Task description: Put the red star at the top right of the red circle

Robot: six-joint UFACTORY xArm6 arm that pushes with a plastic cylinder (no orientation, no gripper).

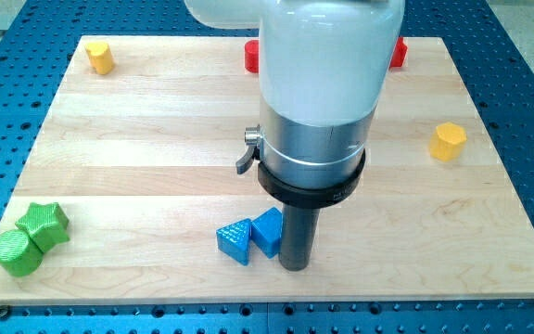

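Two red blocks lie at the view's top edge of the wooden board, both partly hidden behind my arm's white body. One red block (250,57) shows left of the arm and the other red block (398,52) shows right of it. Their shapes cannot be made out. My tip (294,267) rests on the board near the view's bottom centre, far from both red blocks. It sits right against the right side of a blue block (268,230).
A blue triangle (235,241) touches the blue block's left side. A green star (44,224) and green circle (14,253) sit together at bottom left. One yellow block (100,57) lies at top left and another yellow block (449,141) at the right.
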